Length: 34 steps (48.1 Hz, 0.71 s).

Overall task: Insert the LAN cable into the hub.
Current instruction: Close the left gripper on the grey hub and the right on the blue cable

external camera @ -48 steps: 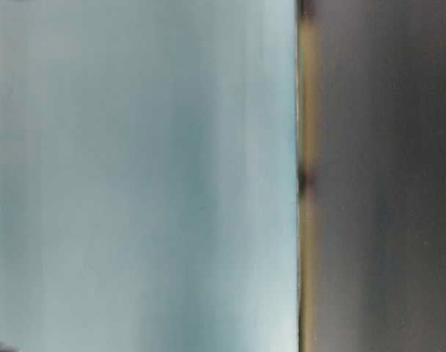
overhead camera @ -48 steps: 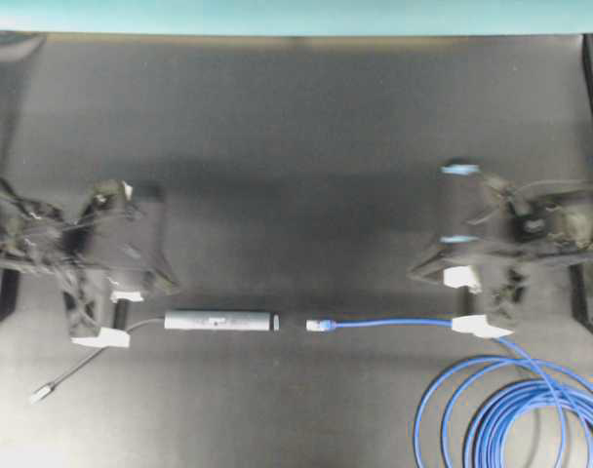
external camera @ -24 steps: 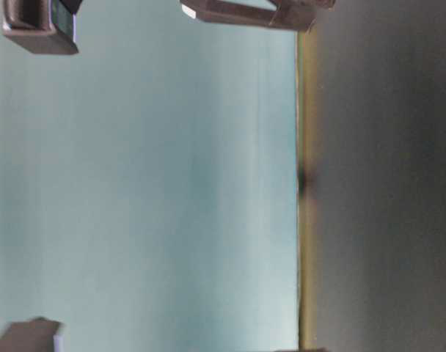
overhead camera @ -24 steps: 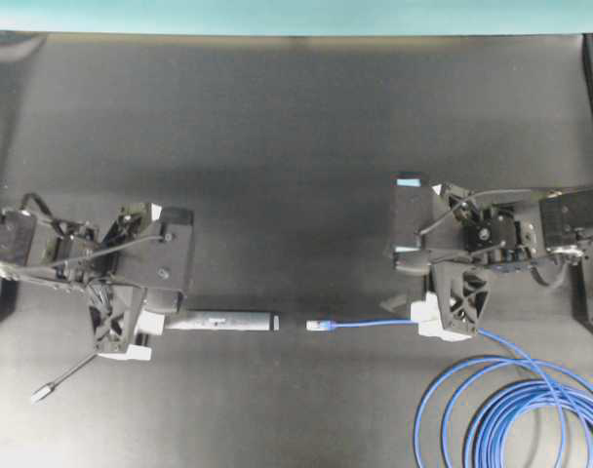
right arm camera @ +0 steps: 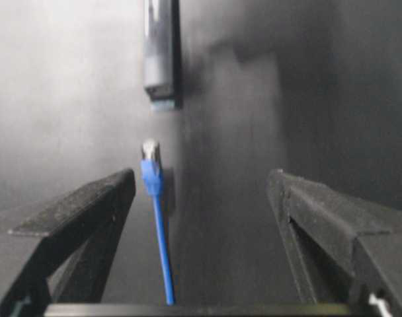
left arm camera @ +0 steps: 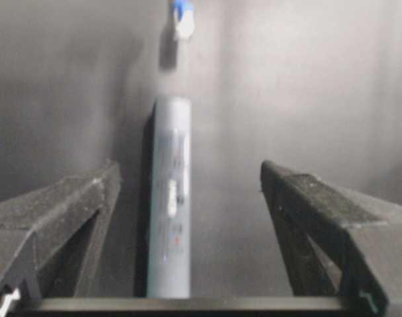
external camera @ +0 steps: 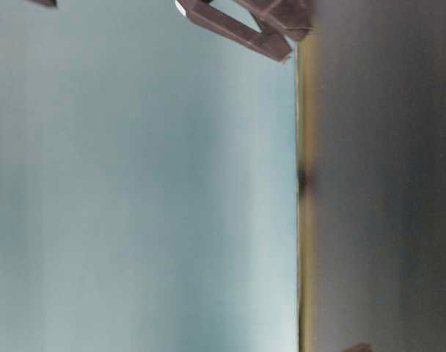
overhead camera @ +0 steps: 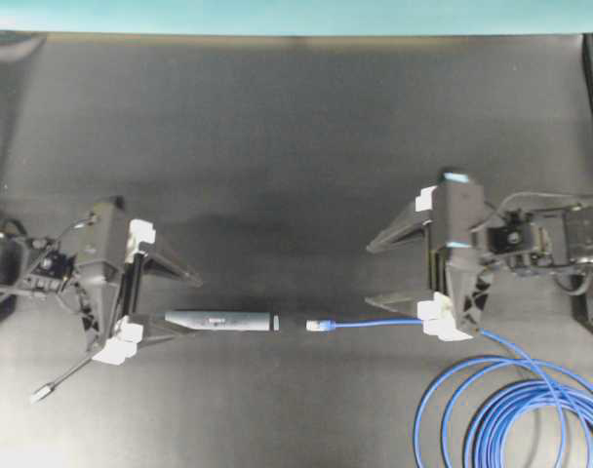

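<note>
Both grippers spreading wide, nothing grasped.
Left gripper is straddling the hub; right gripper lining up on LAN cable, plug unmated.

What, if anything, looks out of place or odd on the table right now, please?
Nothing is damaged or spilled. The hub and the LAN cable lie in line, end to end, with a small gap between them. One oddity: the table-level view is turned sideways and blurred, showing little of use.
</note>
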### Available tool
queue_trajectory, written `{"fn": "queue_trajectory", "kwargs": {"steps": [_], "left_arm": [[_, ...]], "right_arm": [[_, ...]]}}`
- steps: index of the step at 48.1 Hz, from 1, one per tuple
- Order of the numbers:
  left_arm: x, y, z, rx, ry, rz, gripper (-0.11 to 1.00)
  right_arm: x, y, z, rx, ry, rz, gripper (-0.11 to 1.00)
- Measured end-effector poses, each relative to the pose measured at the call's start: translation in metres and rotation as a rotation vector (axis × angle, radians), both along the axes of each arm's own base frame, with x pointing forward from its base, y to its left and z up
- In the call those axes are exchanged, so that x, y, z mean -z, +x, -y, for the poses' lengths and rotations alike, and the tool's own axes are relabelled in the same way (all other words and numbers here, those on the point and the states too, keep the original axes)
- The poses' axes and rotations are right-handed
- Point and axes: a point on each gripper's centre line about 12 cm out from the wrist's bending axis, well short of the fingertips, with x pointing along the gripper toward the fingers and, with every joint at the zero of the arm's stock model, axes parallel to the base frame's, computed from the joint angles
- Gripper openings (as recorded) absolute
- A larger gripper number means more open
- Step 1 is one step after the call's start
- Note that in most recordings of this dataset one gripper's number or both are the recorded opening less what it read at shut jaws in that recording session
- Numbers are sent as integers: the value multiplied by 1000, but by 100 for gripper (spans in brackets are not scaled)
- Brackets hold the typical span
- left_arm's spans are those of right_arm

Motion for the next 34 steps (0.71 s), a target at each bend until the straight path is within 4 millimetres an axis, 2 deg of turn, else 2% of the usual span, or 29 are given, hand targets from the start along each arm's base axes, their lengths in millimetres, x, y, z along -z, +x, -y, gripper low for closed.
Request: {"fn": "queue_trajectory", "kwargs": {"steps": [16,34], "left_arm": [[44,6,0,-2,-19,46,81],[67,23,2,4,-19,53,78]], "right_arm": [[0,-6,0,23,38,11,78],[0,-5,0,44,74,20,78]]}}
